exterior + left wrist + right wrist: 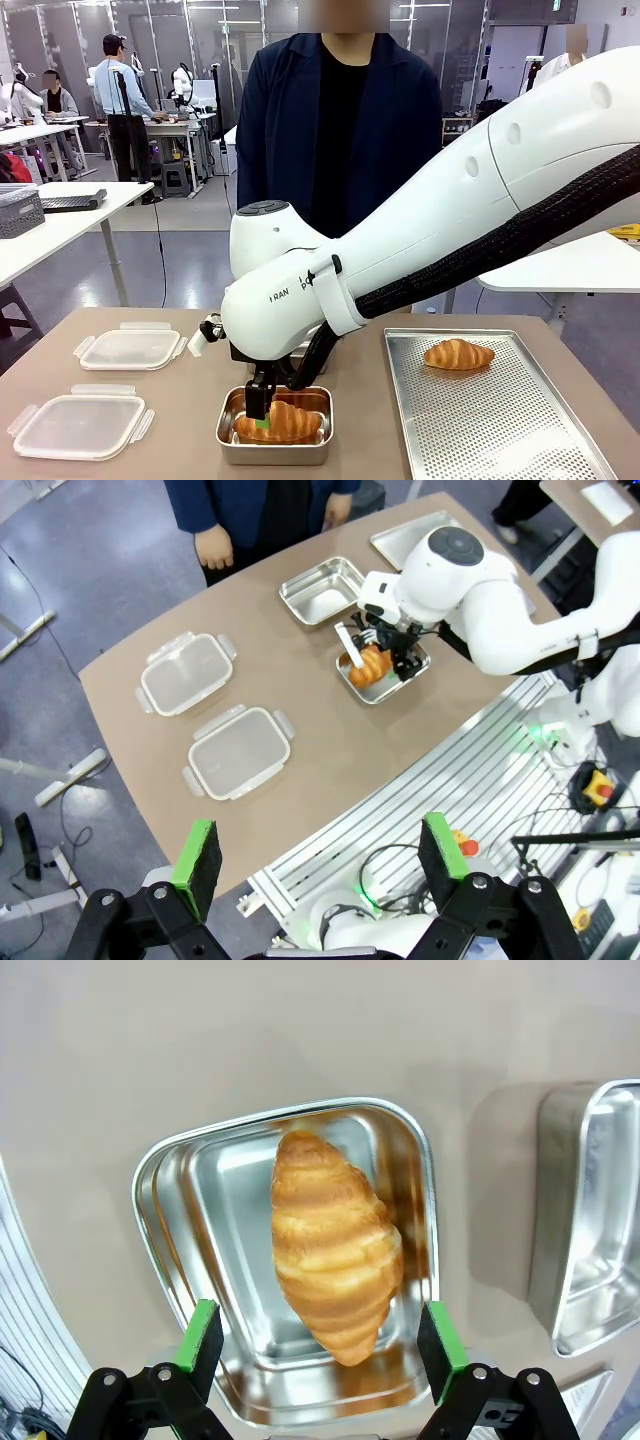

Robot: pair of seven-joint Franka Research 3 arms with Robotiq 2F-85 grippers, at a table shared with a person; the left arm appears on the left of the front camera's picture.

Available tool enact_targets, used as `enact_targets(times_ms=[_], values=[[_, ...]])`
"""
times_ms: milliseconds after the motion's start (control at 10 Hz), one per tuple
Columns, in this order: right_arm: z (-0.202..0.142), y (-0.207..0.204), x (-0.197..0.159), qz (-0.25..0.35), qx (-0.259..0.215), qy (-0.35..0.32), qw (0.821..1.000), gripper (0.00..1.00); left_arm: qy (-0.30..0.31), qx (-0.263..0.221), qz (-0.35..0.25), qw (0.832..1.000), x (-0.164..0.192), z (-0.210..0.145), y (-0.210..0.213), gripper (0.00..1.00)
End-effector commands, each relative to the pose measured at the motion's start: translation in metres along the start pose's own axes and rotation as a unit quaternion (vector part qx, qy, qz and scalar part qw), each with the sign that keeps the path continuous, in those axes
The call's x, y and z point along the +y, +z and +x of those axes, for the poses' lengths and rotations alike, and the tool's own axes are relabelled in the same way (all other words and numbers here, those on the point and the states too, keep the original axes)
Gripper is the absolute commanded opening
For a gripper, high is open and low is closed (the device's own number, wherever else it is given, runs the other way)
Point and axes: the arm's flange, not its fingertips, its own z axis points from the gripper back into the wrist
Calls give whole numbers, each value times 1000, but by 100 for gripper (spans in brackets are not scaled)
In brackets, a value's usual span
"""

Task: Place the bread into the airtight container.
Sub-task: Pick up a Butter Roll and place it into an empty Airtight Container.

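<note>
Bread, one croissant [335, 1250], lies slantwise inside the steel container [165, 1210] on the worktop [300, 1030], and my right pincer [320, 1332] hangs just above it, spread wide with nothing in it, I judge so that the croissant rests free there.

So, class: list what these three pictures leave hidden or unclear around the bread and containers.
Right wrist view: second steel container cut off by the right edge.
Front view: right arm covers that container.
Left wrist view: tray partly behind that arm.
</note>
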Motion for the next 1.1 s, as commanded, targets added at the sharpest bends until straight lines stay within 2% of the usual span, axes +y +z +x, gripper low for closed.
enact_targets(times_ms=[0,200,400,700,800,1000], values=[[-23,51,2,19,-34,9,999,100,-4,-1,-2,1000,-1,1,2,100],[-75,100,-6,37,-52,37,997,100,-4,-1,-2,1000,-1,1,2,100],[-129,132,-18,55,-84,29,994,100,-4,-1,-2,1000,-1,1,2,100],[-219,154,-34,37,-107,23,993,100,-4,-1,-2,1000,-1,1,2,100],[-253,157,-39,27,-93,24,995,100,-4,-1,-2,1000,-1,1,2,100],[-307,167,-42,9,-115,-14,993,100,-4,-1,-2,1000,-1,1,2,100]])
